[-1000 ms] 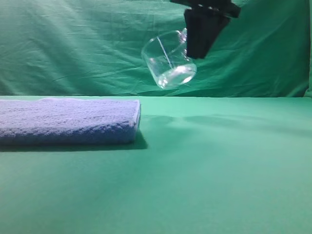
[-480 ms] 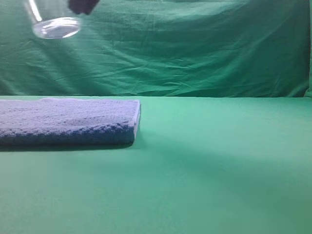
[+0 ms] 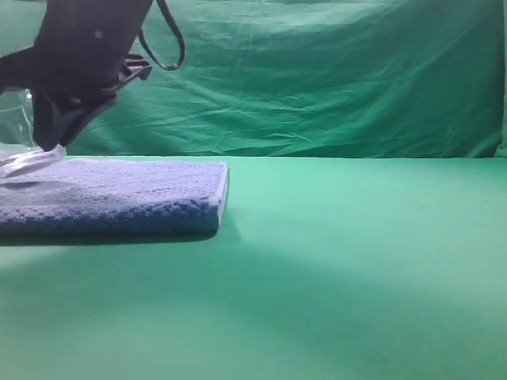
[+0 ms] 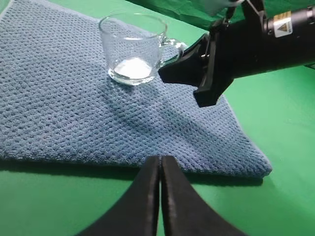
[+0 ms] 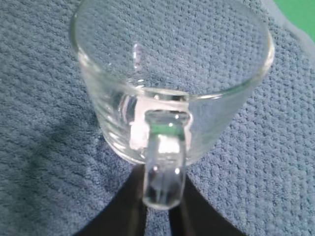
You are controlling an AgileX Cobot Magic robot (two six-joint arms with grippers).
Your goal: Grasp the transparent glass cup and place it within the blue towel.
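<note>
The transparent glass cup [image 4: 132, 48] is upright with its base at the surface of the blue towel [image 4: 64, 113], near the towel's far part. I cannot tell whether it rests fully on it. My right gripper [image 4: 173, 55] is shut on the cup's looped handle [image 5: 162, 167], with one finger on each side. In the exterior view the right gripper [image 3: 49, 141] has reached across to the far left over the towel [image 3: 135, 194], and the cup [image 3: 17, 146] is cut off by the frame edge. My left gripper [image 4: 160, 160] is shut and empty, just in front of the towel's near edge.
The green cloth table [image 3: 348, 261] stretches to the right of the towel. A wrinkled green backdrop [image 3: 333, 79] hangs behind. The right arm's black body [image 4: 266, 39] lies over the towel's right corner.
The right gripper has carried the cup from high over the middle to the far left and then down onto the towel. The towel has not moved.
</note>
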